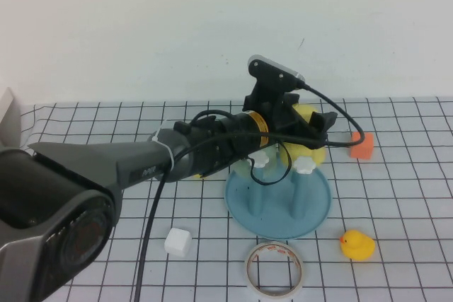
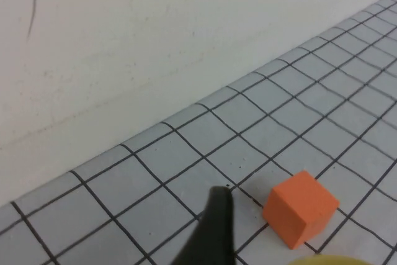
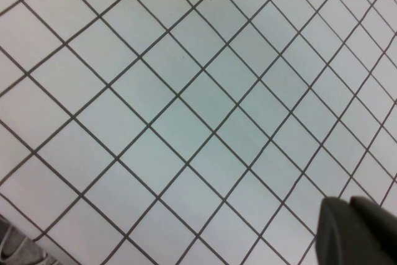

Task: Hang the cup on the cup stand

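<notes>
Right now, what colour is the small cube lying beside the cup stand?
White cube, clearest in the high view.

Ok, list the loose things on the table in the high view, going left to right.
White cube → tape roll → yellow rubber duck; the orange cube sits about level with the duck, farther back, so its order is unclear.

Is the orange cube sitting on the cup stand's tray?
No. In the high view the orange cube rests on the gridded table, apart from the cup stand, beyond the left gripper at the cup.
</notes>
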